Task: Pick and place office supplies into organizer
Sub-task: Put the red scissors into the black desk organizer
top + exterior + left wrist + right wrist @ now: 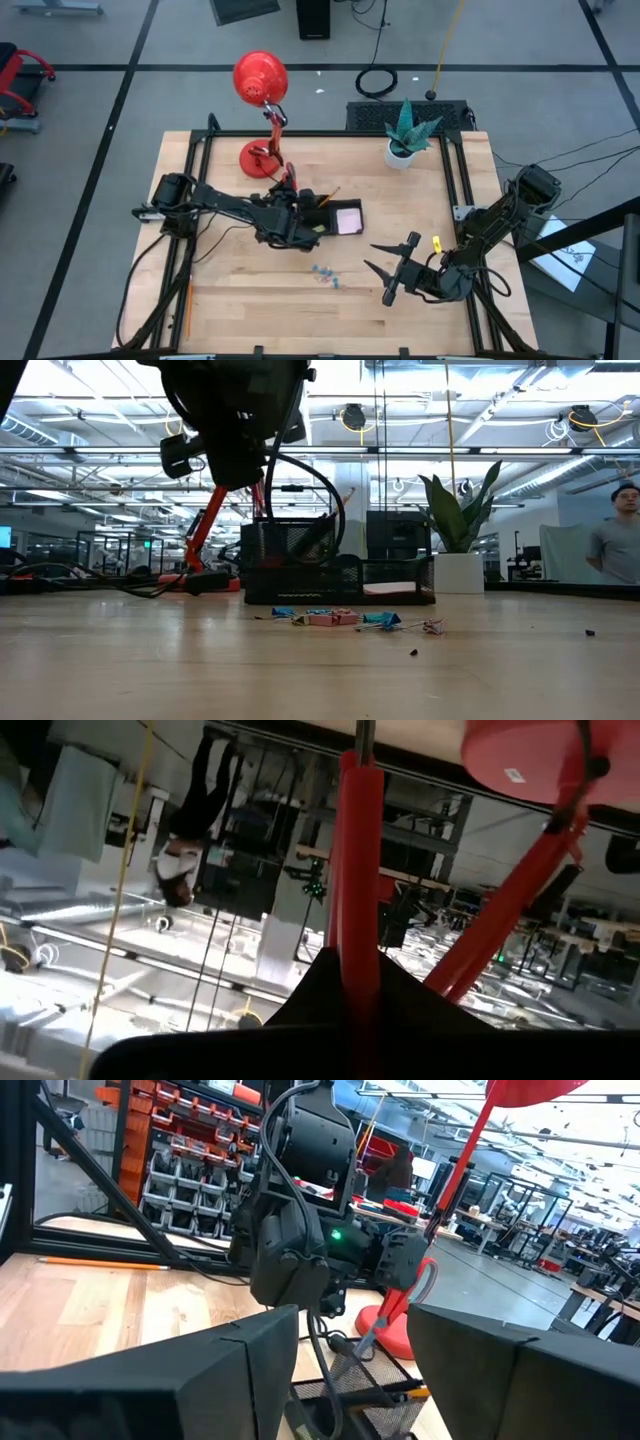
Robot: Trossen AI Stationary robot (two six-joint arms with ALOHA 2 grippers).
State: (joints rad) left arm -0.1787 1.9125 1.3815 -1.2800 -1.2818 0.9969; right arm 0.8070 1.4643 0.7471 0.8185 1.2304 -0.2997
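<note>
Table [250,300]: we see a pale wooden top carrying everything below, with both dark arms reaching in from its two sides.
Red desk lamp [262,85]: we find its base near the far edge and its shade hanging past that edge; the organizer sits just in front of the base.
Plant pot [402,152]: we note it white, at the far right corner, well apart from the work.
Organizer [330,212]: we see a low black mesh tray near the table's middle, a taller cup section on its left, a pale square sticky-note pad [348,219] lying in its right compartment.
Left gripper [287,190]: we see it over the organizer's left end, fingers pressed together on a red-handled scissors [358,910], which stands upright between them above the cup section.
Right gripper [384,272]: we see it held well above the table at the right front, fingers spread and holding nothing, well apart from the organizer.
Orange pencil [187,305]: we see it lying by the left front edge, far from both grippers.
Clips [326,274]: we see small blue and pink ones scattered on the bare wood in front of the organizer, between the two grippers and nearer the right one.
</note>
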